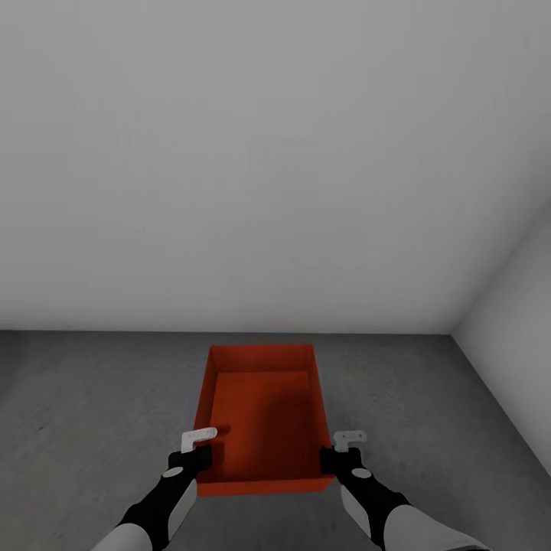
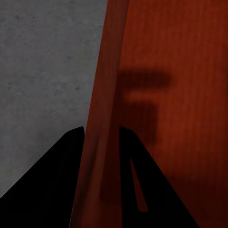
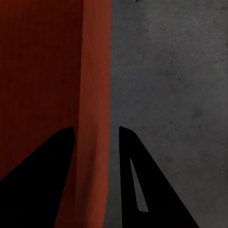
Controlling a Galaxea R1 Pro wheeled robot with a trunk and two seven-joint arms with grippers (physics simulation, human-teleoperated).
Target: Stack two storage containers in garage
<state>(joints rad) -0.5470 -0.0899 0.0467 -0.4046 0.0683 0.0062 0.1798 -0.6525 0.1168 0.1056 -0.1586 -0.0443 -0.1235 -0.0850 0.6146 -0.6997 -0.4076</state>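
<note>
— Where's the box (image 1: 264, 413)?
— In the garage, above the grey floor (image 1: 92, 413). Left hand (image 1: 197, 450) and right hand (image 1: 342, 451) each pinch a side wall.
— Finished?
— No; setting down remains, I'd say.

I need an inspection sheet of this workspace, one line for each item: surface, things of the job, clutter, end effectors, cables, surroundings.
Surface: dark grey rough floor, concrete-like.
Things of the job: one orange-red storage container, open-topped and empty, held by its two long side walls; whether it rests on the floor cannot be told.
Clutter: nothing seen.
End effectors: left end effector straddles the container's left wall, one finger inside and one outside; right end effector does the same on the right wall.
Cables: nothing seen.
Surroundings: pale grey wall ahead, meeting a side wall in a corner at the right.
</note>
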